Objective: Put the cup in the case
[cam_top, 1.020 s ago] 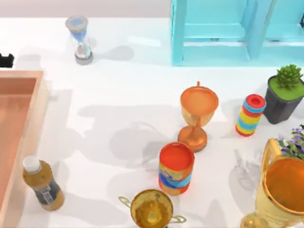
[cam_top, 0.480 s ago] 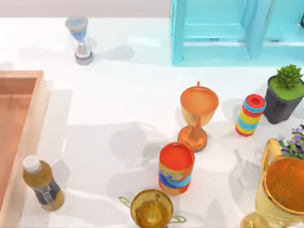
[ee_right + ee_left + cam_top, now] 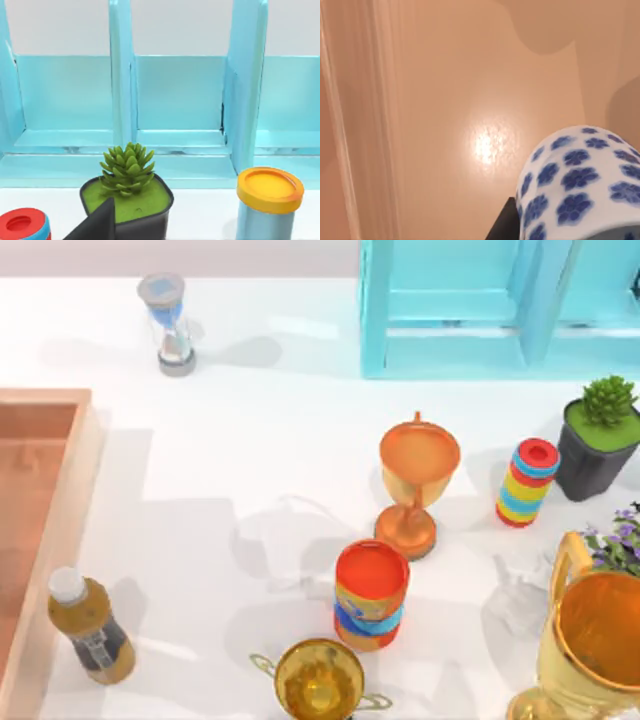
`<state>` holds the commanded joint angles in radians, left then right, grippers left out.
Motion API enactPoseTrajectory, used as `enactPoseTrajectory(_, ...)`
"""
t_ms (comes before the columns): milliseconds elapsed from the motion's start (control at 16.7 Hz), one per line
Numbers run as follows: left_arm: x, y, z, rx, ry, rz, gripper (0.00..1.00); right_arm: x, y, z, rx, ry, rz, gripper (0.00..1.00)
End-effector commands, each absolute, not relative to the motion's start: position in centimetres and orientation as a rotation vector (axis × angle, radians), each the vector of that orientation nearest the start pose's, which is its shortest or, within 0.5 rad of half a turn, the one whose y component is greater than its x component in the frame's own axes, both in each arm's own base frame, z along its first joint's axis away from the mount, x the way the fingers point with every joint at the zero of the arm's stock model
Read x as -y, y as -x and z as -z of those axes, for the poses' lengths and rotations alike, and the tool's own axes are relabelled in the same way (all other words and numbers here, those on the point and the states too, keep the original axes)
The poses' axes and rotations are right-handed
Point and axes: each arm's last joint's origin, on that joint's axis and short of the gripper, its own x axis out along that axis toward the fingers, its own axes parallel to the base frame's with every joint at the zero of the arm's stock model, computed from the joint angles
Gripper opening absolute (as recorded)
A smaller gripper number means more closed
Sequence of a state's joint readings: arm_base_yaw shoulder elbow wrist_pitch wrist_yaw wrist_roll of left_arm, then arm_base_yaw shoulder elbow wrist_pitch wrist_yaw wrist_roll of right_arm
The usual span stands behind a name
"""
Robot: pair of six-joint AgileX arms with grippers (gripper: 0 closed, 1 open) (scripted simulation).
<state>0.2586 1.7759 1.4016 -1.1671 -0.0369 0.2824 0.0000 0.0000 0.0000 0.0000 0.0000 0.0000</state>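
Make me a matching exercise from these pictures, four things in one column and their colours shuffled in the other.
Things:
1. cup
2. shelf
3. case
4. succulent pot

Colours:
A. turquoise
B. black
C. white with blue flowers
D. light brown wood

Pairs: 1-C, 2-A, 3-D, 4-B

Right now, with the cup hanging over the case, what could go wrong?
1. The cup lies tilted beside the left gripper's finger; released now, it might roll on the wooden case's floor.
2. The case wall stands near; drifting sideways could knock it.
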Motion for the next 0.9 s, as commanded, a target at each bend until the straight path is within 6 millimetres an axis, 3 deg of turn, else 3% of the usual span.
enactPoseTrajectory(120, -8.92, -31.94, -21.64, -1.554, -0.049, -0.018, 0.00, 0.12, -10.57, -16.00, 0.000, 0.000, 0.000, 1.00)
enactPoseTrajectory(360, -8.92, -31.93, -21.58, -1.554, -0.049, -0.018, 0.00, 0.12, -10.57, -16.00, 0.000, 0.000, 0.000, 1.00)
enactPoseTrajectory(900, -8.92, -31.93, -21.58, -1.554, -0.049, -0.018, 0.68, 0.12, -10.57, -16.00, 0.000, 0.000, 0.000, 1.00)
